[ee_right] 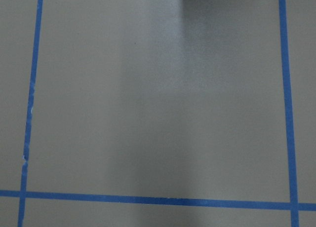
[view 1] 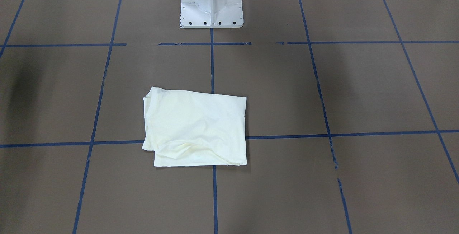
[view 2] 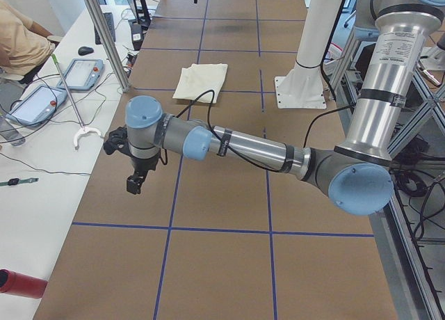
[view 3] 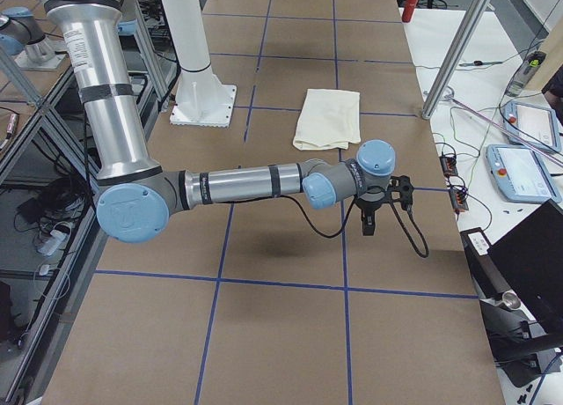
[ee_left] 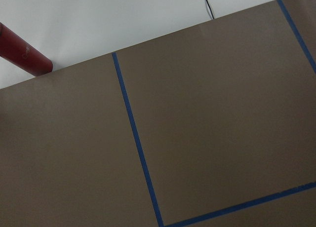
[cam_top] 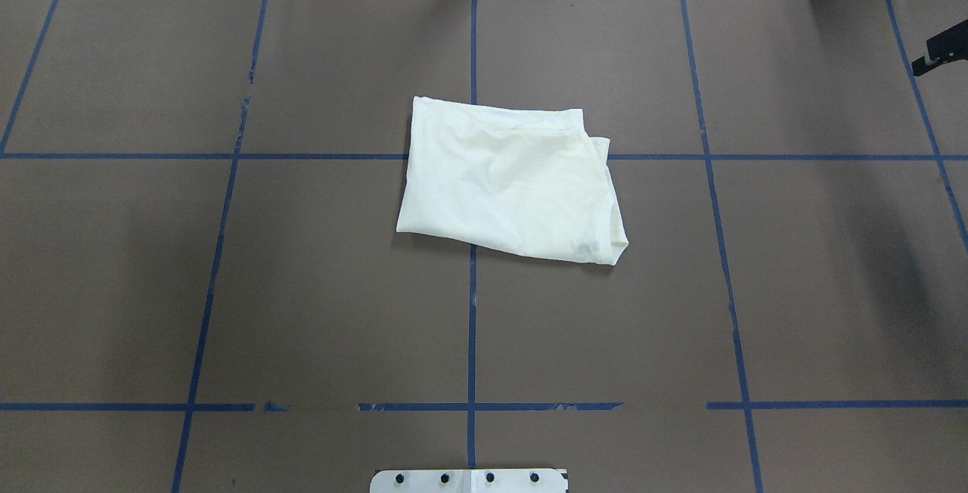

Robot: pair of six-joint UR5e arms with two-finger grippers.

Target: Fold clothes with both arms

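The cream-white T-shirt (view 1: 195,128) lies folded into a rough rectangle at the table's middle, plain side up, its print hidden. It also shows in the overhead view (cam_top: 507,183) and in both side views (view 2: 201,80) (view 3: 328,116). The left arm reaches out far from the shirt, with its gripper (view 2: 134,184) hanging above bare table. The right arm does the same at the other end, its gripper (view 3: 369,224) above bare table. Both grippers hold nothing that I can see, and I cannot tell whether they are open or shut. The right wrist view shows only brown table and blue tape.
The white pedestal (view 1: 211,4) stands behind the shirt. A black part (cam_top: 938,54) pokes in at the overhead view's right edge. A red cylinder (ee_left: 24,54) lies off the table's left end. Teach pendants (view 2: 83,73) and a metal post (view 2: 104,35) line the operators' side.
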